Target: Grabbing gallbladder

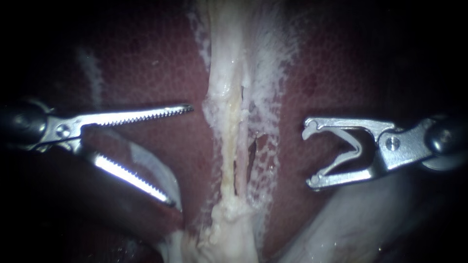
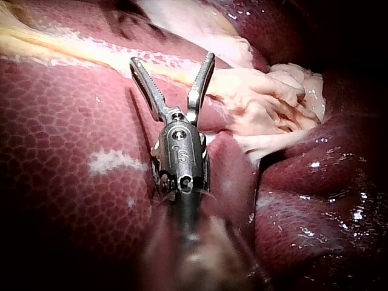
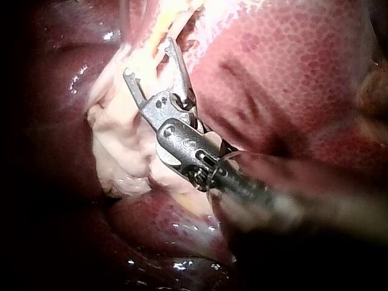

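Down the centre of the endoscope view a pale strand (image 1: 229, 141) runs between dark red liver (image 1: 146, 63) lobes. It widens at its lower end into a wrinkled pale mass; by my reading the gallbladder (image 1: 229, 234) is the wide pale part at the strand's upper end. Nothing is grasped yet, so the whole grab is left to do. My left instrument (image 1: 180, 155) gapes wide, its toothed jaws empty, the lower one just beside a pale fold (image 1: 163, 170). My right instrument (image 1: 309, 156) is likewise released, apart from the strand, holding only an open pale clip

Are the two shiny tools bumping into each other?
Apart. The endoscope view shows the left instrument and the right instrument on opposite sides of the pale strip, with bare liver between each and the strip.
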You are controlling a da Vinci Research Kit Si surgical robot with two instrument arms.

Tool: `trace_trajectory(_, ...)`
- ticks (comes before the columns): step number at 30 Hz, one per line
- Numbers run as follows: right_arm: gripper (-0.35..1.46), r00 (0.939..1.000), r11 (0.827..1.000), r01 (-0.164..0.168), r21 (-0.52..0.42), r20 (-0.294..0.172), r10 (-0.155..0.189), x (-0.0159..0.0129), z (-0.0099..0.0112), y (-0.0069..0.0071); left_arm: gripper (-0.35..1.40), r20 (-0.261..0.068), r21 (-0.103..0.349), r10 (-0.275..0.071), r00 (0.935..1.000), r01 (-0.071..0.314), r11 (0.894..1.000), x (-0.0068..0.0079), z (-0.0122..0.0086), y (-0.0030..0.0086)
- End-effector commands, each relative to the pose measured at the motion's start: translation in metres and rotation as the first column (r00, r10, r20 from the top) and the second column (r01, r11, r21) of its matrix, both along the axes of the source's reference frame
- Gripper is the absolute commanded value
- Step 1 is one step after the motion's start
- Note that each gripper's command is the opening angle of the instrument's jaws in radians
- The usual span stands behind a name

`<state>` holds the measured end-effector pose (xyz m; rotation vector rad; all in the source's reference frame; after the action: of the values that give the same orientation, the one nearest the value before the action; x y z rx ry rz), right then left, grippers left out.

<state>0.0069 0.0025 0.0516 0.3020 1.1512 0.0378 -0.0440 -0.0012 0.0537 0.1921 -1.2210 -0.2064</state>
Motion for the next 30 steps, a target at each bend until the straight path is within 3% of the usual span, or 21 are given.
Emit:
trace_trajectory(1, 0.59, 1.0000, 1.000, 0.000, 0.000, 0.000, 0.000, 0.0000, 0.0000, 0.0000, 1.25, 0.000, 0.000, -0.001, 1.0000, 0.001, 1.000, -0.0001, 0.0000, 0.0000)
trace_trajectory(2, 0.59, 1.0000, 1.000, 0.000, 0.000, 0.000, 0.000, 0.0000, 0.0000, 0.0000, 1.25, 0.001, -0.004, 0.004, 1.0000, -0.004, 1.000, -0.0001, 0.0000, 0.0001)
trace_trajectory(11, 0.59, 1.0000, 1.000, 0.000, 0.000, 0.000, 0.000, 0.0001, 0.0001, 0.0000, 1.20, -0.021, 0.100, -0.068, 0.9975, 0.070, 0.993, -0.0012, 0.0005, 0.0013)
trace_trajectory(16, 0.59, 1.0000, 1.000, -0.001, 0.000, 0.000, 0.001, 0.0001, 0.0001, 0.0000, 1.20, -0.056, 0.143, -0.084, 0.9949, 0.092, 0.985, -0.0021, 0.0018, 0.0021)
trace_trajectory(30, 0.59, 1.0000, 1.000, -0.001, 0.000, 0.000, 0.001, 0.0001, 0.0001, 0.0000, 1.20, -0.114, 0.161, -0.098, 0.9886, 0.116, 0.980, -0.0033, 0.0049, 0.0033)
